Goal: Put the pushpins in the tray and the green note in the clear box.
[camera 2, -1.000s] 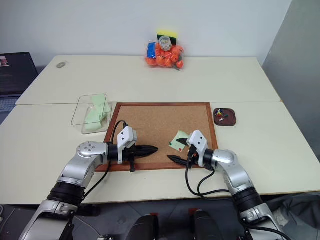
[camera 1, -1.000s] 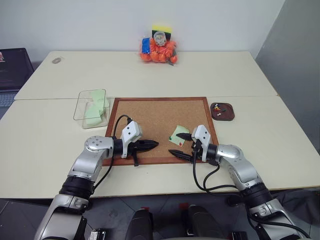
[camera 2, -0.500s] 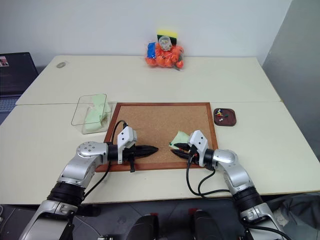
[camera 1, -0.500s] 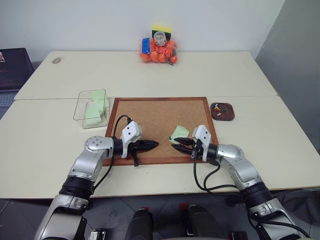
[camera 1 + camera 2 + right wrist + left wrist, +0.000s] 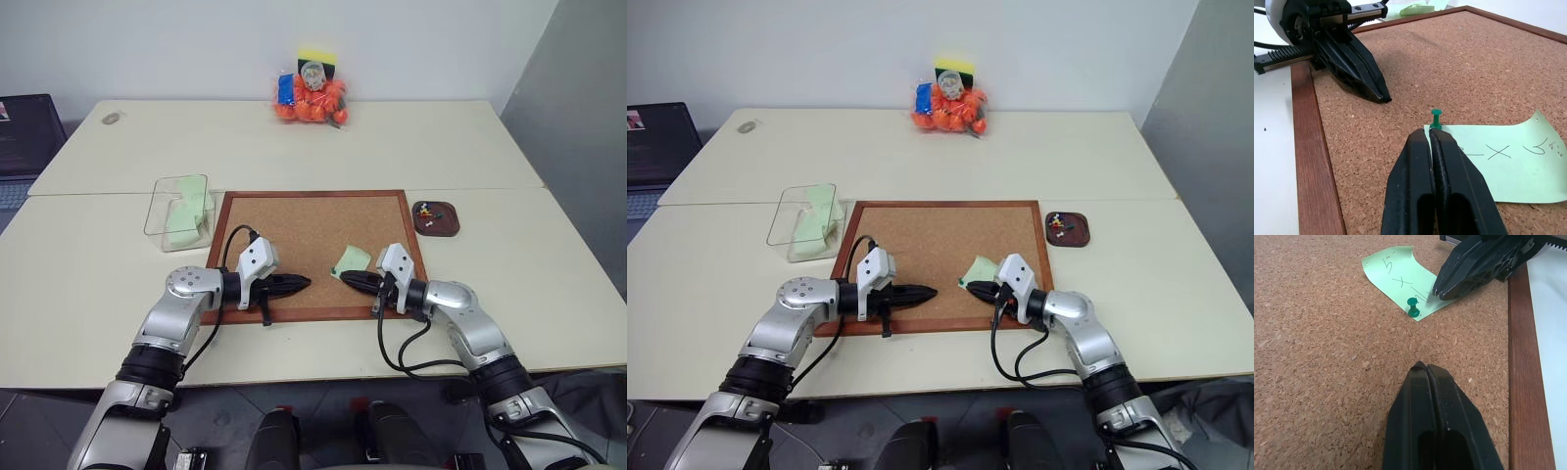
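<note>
Right wrist view puts our right gripper (image 5: 1429,133) with its two black fingers pressed together, the tips resting at the near edge of the green note (image 5: 1508,159), just beside the green pushpin (image 5: 1436,119). That pin stands upright at the note's corner, stuck through it into the corkboard (image 5: 294,235), and nothing is caught between our fingers. The note lies flat on the cork with handwritten marks on it and one far corner curled up.

Our left gripper (image 5: 1421,366) is likewise closed on nothing, its tip just above bare cork, pointing toward the note and apart from it. From the head camera we see our two grippers facing each other over the near part of the board, the note between them and closer to the right one.

Off the board's right edge sits the brown tray (image 5: 436,218), with small coloured pins inside; we cannot tell how many. Off the left edge stands the clear box (image 5: 181,211), which holds pale green paper. At the table's far side lies a bag of orange items (image 5: 312,98).
</note>
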You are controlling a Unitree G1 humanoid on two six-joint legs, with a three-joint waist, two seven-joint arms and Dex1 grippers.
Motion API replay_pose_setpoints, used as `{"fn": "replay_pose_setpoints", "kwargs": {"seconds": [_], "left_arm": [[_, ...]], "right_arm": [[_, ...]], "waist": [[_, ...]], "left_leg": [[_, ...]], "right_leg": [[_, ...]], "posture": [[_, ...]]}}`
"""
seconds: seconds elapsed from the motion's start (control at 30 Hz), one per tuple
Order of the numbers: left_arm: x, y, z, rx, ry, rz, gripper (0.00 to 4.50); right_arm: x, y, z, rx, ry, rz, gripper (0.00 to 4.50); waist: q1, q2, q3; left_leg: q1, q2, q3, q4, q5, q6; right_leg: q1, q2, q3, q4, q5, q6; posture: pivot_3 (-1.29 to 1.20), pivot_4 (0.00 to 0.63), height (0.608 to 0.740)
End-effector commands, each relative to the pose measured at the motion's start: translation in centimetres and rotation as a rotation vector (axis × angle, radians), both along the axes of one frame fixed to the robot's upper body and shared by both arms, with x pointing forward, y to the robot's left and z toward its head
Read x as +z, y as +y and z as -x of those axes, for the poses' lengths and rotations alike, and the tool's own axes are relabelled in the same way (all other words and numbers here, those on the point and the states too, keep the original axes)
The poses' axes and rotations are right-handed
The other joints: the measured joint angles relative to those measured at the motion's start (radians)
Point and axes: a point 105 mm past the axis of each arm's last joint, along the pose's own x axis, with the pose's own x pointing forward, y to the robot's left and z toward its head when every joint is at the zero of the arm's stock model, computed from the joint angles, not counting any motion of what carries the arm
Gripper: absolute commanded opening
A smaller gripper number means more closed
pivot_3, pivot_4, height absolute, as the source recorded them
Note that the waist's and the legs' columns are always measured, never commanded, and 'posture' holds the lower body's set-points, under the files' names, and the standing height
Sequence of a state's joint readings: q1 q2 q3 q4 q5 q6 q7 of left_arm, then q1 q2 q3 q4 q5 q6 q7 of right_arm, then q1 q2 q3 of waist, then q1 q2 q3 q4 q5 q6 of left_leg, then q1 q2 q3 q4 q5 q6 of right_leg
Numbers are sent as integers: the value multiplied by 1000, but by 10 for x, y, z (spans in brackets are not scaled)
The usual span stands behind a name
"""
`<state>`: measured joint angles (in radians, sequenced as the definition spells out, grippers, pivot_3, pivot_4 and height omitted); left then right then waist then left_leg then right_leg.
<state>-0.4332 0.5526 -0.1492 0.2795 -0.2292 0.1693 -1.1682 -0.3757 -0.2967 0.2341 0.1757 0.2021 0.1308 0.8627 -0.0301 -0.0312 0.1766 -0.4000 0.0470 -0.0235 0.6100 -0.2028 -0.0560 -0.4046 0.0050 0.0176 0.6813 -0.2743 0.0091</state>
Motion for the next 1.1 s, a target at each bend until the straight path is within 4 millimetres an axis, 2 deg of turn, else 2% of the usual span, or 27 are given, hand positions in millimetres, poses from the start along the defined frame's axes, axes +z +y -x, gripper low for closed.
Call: {"fn": "replay_pose_setpoints", "kwargs": {"seconds": [0.03,0.3,0.4,0.47,0.6,0.67,0.73,1.0,1.1], "left_arm": [[-15,4,7,-3,57,-41,0],[-17,4,9,-11,67,-52,0],[-18,4,9,-13,68,-53,0],[-18,4,9,-12,68,-54,0],[-18,5,9,-13,68,-57,0],[-18,5,9,-13,67,-59,0],[-18,6,8,-12,67,-60,0],[-17,6,8,-14,63,-62,0],[-17,7,8,-11,63,-65,0]], "right_arm": [[38,-6,-2,-22,-81,-85,11],[69,-17,-16,-132,-70,-205,11],[73,-26,-25,-198,-71,-229,11],[79,-39,-39,-297,-85,-251,11],[77,-93,-82,-677,-143,-170,11],[78,-115,-94,-799,-128,-191,11],[78,-127,-101,-865,-102,-212,11],[69,-148,-112,-971,-63,-168,11],[67,-147,-113,-971,-53,-169,624]], "waist": [[0,0,0],[-2,0,0],[-1,0,0],[-1,0,0],[-3,0,0],[-2,0,0],[-1,0,0],[-4,0,0],[-4,0,0]], "left_leg": [[0,0,0,0,0,0],[0,0,0,0,0,0],[0,0,0,0,0,0],[0,0,0,0,0,0],[0,0,0,0,0,0],[1,0,1,0,0,0],[0,0,1,0,0,0],[1,0,1,-1,0,0],[0,0,1,-1,0,0]], "right_leg": [[0,0,0,0,0,0],[0,0,0,0,0,0],[0,0,0,0,0,0],[0,0,0,0,0,0],[0,0,0,0,0,0],[0,0,1,0,0,0],[0,0,1,0,0,0],[0,0,2,0,0,0],[0,0,2,0,0,0]], "posture": [[0,150,740],[0,150,740],[0,150,740],[0,150,740],[0,150,740],[0,150,740],[0,150,740],[0,150,740],[0,150,740]]}}
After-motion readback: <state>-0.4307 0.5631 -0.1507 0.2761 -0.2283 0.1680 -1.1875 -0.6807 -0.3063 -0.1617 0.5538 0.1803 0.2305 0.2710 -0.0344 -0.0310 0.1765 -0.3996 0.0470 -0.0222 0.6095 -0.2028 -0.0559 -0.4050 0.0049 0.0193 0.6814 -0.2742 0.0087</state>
